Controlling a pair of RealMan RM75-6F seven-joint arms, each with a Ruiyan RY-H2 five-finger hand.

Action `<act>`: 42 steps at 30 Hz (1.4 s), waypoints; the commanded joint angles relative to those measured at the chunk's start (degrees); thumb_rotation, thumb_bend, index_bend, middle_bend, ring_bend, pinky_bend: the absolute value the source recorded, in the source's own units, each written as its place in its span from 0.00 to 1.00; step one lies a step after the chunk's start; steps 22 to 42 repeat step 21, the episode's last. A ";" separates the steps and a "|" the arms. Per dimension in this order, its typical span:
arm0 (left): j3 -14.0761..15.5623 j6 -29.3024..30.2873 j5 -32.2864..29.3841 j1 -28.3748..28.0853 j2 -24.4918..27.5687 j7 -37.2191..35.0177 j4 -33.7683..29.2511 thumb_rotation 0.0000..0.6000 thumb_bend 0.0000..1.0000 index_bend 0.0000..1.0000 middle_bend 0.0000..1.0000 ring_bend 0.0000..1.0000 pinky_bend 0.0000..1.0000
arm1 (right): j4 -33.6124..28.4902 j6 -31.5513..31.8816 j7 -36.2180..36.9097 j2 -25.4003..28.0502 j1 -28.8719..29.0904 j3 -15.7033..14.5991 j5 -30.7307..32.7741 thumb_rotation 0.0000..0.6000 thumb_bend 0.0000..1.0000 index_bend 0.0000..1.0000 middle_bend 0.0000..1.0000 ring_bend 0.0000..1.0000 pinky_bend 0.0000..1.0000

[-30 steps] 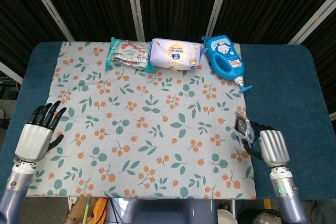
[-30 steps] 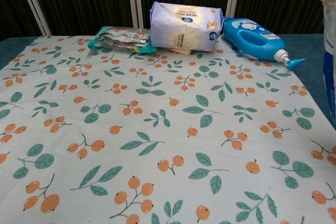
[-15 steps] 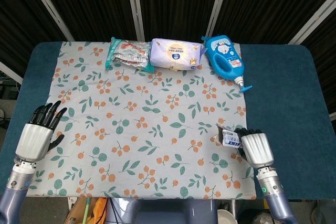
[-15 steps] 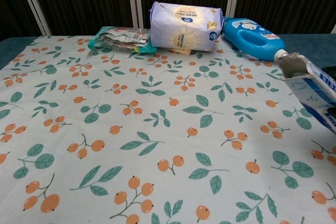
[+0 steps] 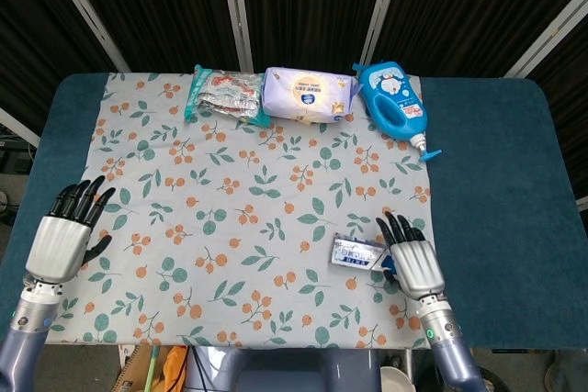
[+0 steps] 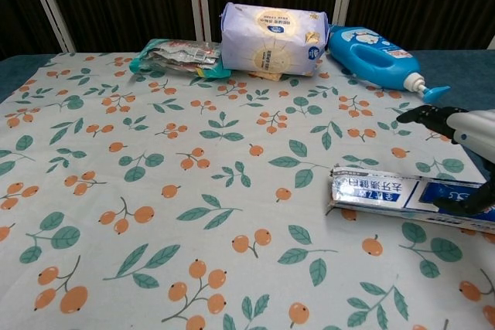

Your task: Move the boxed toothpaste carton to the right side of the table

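A: Since a second ago, what moved?

B: Toothpaste carton [image 5: 359, 252]. It was up on end in the right hand [image 5: 409, 262] out near the cloth's right edge; half a second ago tilted; now it lies flat on the flowered cloth [image 5: 230, 218], long side left-right, further in. Right hand came in with it. Left hand [image 5: 66, 232] hasn't moved.

A: Head view, right hand?

B: Palm down, fingers spread forward, over the carton's right end. Thumb sits at that end. Can't tell if it's gripping or only touching.

A: Left hand?

B: Near the cloth's left edge, fingers apart and pointing up-table, holding nothing.

A: Other things?

B: Row along the far edge: foil snack packet [image 5: 219, 94], purple wipes pack [image 5: 307, 94], blue detergent bottle [image 5: 395, 109] with its nozzle pointing toward the right side. All well apart from the carton. Bare blue table [image 5: 501, 181] to the right of the cloth.

A: Chest view?

B: Carton [image 6: 402, 195] lies flat at right, open grey flap end facing left, blue print on top. Right hand [image 6: 464, 152] cut by the frame edge: dark fingertips stretch out above the carton, one dark finger [image 6: 464, 202] presses its top. Packet [image 6: 179, 56], wipes [image 6: 271, 36], bottle [image 6: 375, 56] at back. Left hand doesn't show here.
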 commanded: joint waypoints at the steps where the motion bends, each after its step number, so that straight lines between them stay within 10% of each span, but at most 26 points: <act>1: -0.03 -0.11 -0.15 0.10 0.16 -0.04 -0.29 1.00 0.20 0.13 0.06 0.13 0.18 | -0.83 0.97 0.41 0.94 -0.20 -0.34 -0.57 1.00 0.29 0.00 0.02 0.02 0.20; 18: 3.38 -2.49 -3.89 4.79 8.62 -3.38 -14.06 1.00 0.10 0.01 0.00 0.01 0.05 | 5.73 16.97 21.58 18.17 -11.83 -5.66 -15.47 1.00 0.29 0.00 0.00 0.00 0.12; 42: 3.91 -2.19 -3.83 5.62 9.82 -3.79 -15.39 1.00 0.09 0.00 0.00 0.00 0.04 | 8.87 20.19 25.04 18.85 -14.15 -5.99 -16.67 1.00 0.29 0.00 0.00 0.00 0.09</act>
